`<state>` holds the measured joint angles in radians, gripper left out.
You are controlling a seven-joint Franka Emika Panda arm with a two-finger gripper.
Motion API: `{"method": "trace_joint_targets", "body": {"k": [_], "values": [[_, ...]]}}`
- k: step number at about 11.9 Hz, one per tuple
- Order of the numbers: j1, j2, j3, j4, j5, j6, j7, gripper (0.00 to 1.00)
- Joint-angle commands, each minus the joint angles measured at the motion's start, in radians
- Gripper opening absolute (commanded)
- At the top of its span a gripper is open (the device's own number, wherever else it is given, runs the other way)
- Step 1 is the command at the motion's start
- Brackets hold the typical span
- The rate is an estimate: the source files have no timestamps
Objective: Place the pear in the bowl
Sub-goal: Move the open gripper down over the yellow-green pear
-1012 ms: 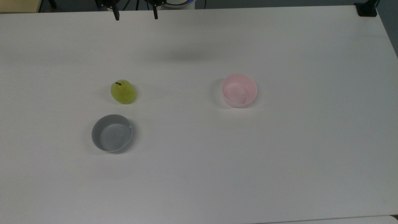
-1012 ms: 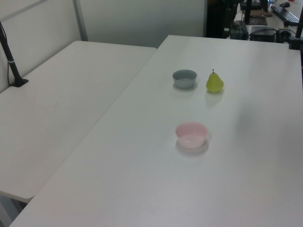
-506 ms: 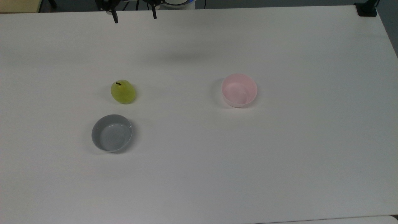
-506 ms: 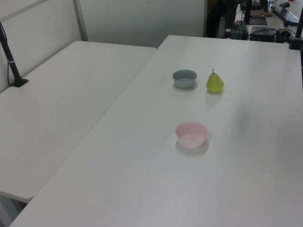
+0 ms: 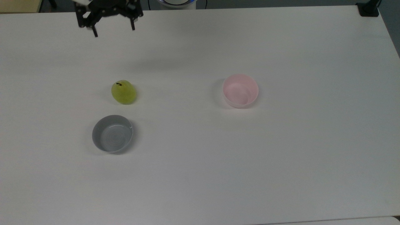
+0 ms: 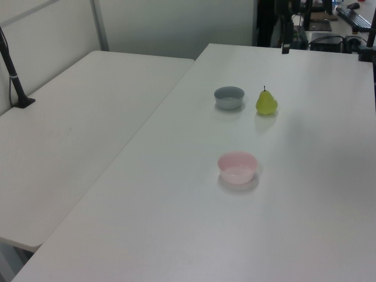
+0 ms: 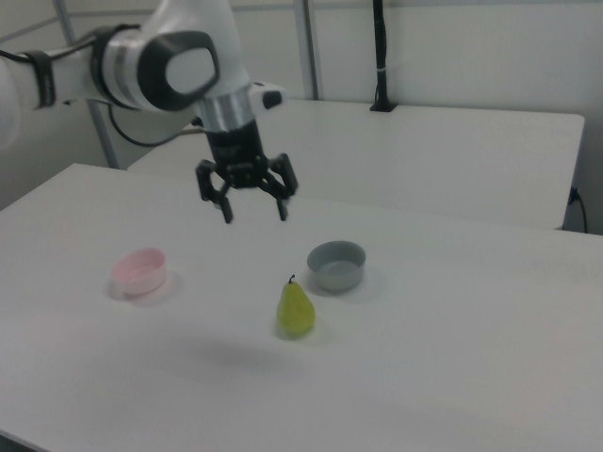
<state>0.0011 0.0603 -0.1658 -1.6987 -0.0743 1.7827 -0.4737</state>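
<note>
The yellow-green pear [image 5: 123, 92] stands upright on the white table [image 5: 200, 175], stem up; it also shows as the pear [image 6: 266, 103] and the pear [image 7: 295, 308]. The pale pink bowl [image 5: 240, 90] sits empty at the top view's right of it, seen too as the bowl [image 6: 237, 167] and the bowl [image 7: 139, 271]. My gripper [image 5: 113, 30] hangs open in the air above the table's far edge, up and slightly to the top view's left of the pear. In the right view the gripper [image 7: 254, 213] hovers well above the pear with nothing between its fingers.
A grey round bowl [image 5: 112, 133] sits empty just below the pear in the top view, also the grey bowl [image 7: 335, 265]. A second white table [image 6: 76, 135] adjoins at the left view's left. A black clamp [image 5: 368, 9] grips the far right corner.
My gripper has moved toward the top view's left and a little further over the table, closer to the pear. Pear and both bowls have stayed put.
</note>
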Motion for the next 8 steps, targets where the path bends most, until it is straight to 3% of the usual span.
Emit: {"method": "trace_joint_targets", "body": {"k": [1,8], "values": [[-0.050,0.091,-0.003,-0.062,0.007,0.180,-0.019,1.00],[-0.056,0.249,0.005,-0.101,0.094,0.342,0.049,1.00]]}}
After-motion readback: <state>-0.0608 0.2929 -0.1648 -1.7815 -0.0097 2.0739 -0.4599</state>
